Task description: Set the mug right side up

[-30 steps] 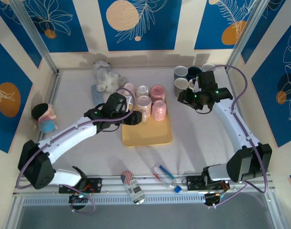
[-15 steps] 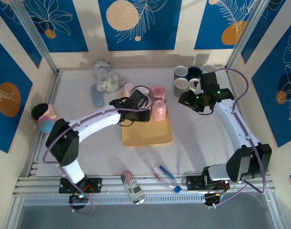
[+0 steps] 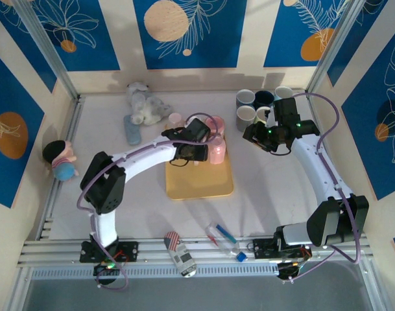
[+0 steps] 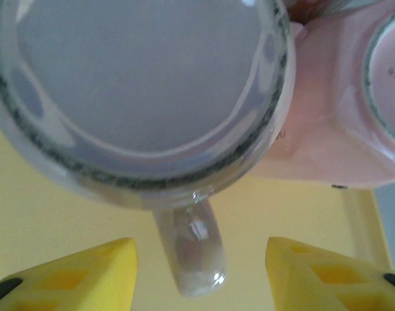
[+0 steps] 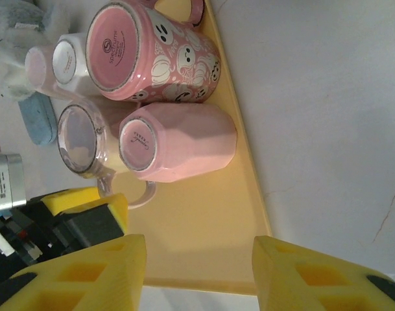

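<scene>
A grey plush toy [image 3: 144, 103] lies at the far side of the pale table [image 3: 268, 188], with a blue soft item [image 3: 131, 129] just beside it. A small dark-haired doll [image 3: 59, 162] sits at the left edge. At the near edge lie a striped can [image 3: 179, 254] and, to its right, a clear-wrapped item [image 3: 221, 234].

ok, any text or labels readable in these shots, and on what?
No text reads cleanly.
Patterned pink mug, base: round stamp with lettering, too blurred.
Plain pink mug, base: small printed line, too blurred.
White mug, base: mark, too small.
Can: label too small.
</scene>
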Robot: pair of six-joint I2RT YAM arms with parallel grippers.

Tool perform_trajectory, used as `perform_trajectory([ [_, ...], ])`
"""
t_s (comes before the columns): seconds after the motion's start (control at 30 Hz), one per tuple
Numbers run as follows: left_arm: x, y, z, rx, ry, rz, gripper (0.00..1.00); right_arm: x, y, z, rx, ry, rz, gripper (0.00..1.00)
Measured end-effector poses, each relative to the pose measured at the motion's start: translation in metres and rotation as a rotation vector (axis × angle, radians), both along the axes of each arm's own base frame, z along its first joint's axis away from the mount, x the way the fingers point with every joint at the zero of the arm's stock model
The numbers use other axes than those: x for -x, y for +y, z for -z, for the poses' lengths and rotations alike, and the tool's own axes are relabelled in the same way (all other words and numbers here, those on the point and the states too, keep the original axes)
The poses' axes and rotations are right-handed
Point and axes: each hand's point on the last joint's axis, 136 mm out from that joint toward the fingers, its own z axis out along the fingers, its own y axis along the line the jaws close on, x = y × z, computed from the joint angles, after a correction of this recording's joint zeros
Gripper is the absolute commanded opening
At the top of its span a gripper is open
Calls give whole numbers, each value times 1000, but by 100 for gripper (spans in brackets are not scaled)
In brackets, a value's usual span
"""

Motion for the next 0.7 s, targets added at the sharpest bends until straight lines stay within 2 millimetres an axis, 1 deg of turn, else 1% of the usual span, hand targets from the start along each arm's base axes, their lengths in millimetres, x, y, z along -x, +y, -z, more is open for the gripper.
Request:
perform_trajectory([
  [0.13, -1, 1, 9, -20, 12, -3, 50, -1, 1, -1, -11, 0, 9, 47],
  [0.27, 1, 7, 20, -64, 30, -12, 48, -1, 1, -4, -24, -11, 16, 47],
  [0.33, 1, 10, 21, -76, 28, -17, 46, -2, 1, -5, -28, -17, 16, 47],
  [0.53, 0, 14, 21, -98, 21, -27, 44, -2, 2, -6, -37, -15, 14, 47],
  [0.7, -2, 22, 19, -137, 8, -43, 38, -3, 2, -4, -46, -6, 11, 46],
])
